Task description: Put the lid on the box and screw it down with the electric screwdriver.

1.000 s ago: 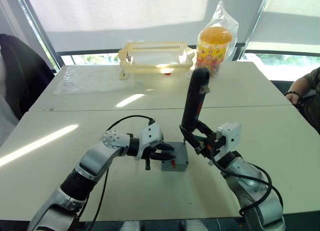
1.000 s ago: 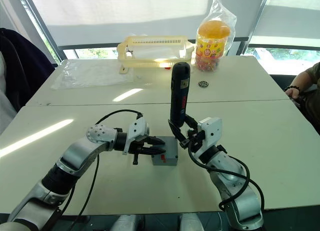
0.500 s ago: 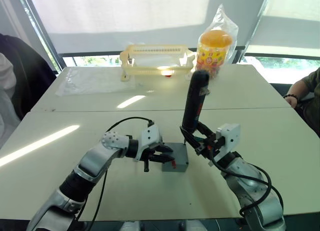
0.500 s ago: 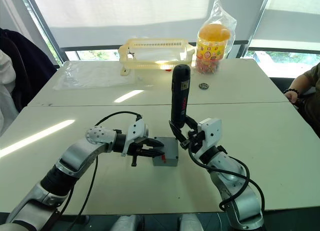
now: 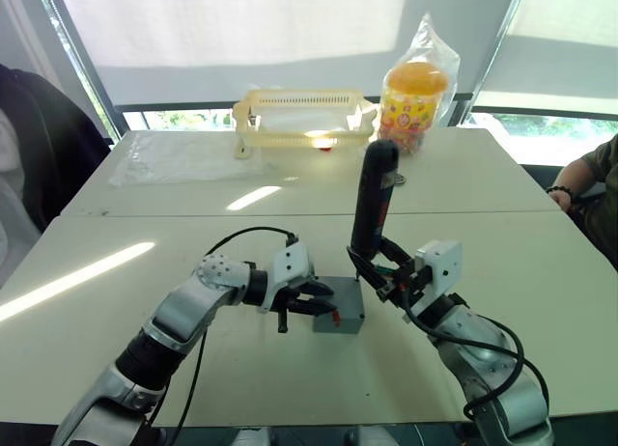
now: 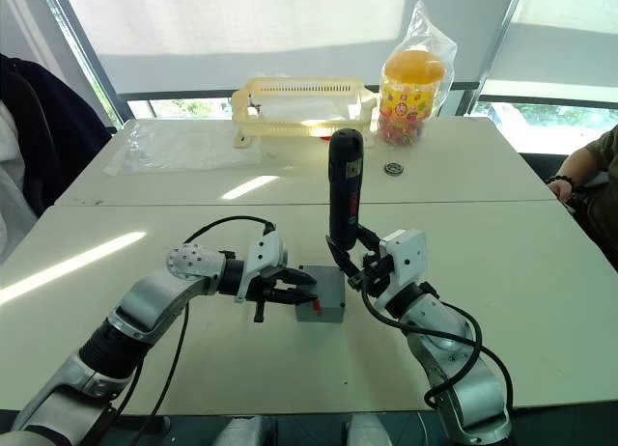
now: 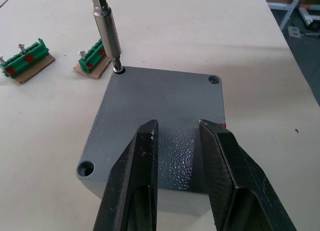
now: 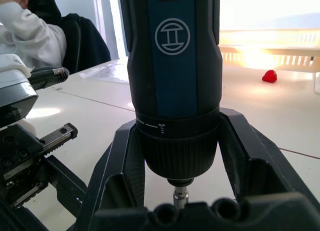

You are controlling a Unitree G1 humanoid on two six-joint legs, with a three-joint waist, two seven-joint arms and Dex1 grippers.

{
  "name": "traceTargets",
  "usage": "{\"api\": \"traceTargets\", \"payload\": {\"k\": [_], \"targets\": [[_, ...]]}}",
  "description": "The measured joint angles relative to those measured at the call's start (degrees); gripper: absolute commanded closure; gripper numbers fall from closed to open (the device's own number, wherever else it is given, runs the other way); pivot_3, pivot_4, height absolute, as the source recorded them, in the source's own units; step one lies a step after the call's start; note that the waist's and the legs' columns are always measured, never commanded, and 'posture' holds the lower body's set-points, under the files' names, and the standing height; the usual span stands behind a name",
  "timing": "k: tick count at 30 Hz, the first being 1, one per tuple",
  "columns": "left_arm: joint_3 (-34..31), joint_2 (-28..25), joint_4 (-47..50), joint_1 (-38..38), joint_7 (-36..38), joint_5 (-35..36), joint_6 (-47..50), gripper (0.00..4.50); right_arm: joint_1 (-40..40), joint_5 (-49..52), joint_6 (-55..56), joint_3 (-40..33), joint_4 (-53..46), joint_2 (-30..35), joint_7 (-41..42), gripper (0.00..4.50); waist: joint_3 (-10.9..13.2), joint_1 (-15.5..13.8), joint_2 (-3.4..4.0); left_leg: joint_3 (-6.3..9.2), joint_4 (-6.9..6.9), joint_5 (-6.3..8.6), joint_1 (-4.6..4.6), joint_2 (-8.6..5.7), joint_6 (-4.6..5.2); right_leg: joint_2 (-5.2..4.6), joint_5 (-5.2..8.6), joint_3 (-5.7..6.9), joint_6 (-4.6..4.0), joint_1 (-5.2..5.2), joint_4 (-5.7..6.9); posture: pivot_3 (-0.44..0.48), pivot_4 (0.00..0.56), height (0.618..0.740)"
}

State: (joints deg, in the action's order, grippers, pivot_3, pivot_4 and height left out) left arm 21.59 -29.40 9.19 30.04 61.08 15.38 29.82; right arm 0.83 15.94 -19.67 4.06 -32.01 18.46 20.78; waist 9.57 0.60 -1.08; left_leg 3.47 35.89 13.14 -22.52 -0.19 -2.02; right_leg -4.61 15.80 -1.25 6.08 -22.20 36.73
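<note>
The box (image 6: pixel 323 293) sits on the near table (image 6: pixel 541 311) with the lid (image 7: pixel 165 121) on top. The electric screwdriver (image 6: pixel 345 200) stands at its far right corner. A basket (image 6: pixel 301 104) and jar (image 6: pixel 407 81) sit far behind.

The lid (image 7: pixel 165 121), grey with a pebbled top, sits flat on the box (image 6: pixel 323 309), corners lined up, on the pale surface (image 5: pixel 290 369). There's a small red mark on the box's near side. The electric screwdriver (image 6: pixel 345 197) stands nearly upright, black and thick, its thin metal bit (image 7: pixel 106 28) planted in a screw at one of the lid's corners.
</note>
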Motion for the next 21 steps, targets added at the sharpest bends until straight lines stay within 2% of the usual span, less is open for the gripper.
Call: {"api": "traceTargets", "payload": {"k": [21], "targets": [[0.0,0.4,-0.3,0.0,0.1,-0.2,0.0,3.25,-0.6,0.2,0.0,0.0,0.0,0.0,-0.2,2.84,-0.1,0.0,-0.03,0.0,-0.21,0.01,0.05,0.05,-0.01,-0.08,-0.03,0.04,-0.05,0.23,-0.57,0.0,0.15,0.74]]}}
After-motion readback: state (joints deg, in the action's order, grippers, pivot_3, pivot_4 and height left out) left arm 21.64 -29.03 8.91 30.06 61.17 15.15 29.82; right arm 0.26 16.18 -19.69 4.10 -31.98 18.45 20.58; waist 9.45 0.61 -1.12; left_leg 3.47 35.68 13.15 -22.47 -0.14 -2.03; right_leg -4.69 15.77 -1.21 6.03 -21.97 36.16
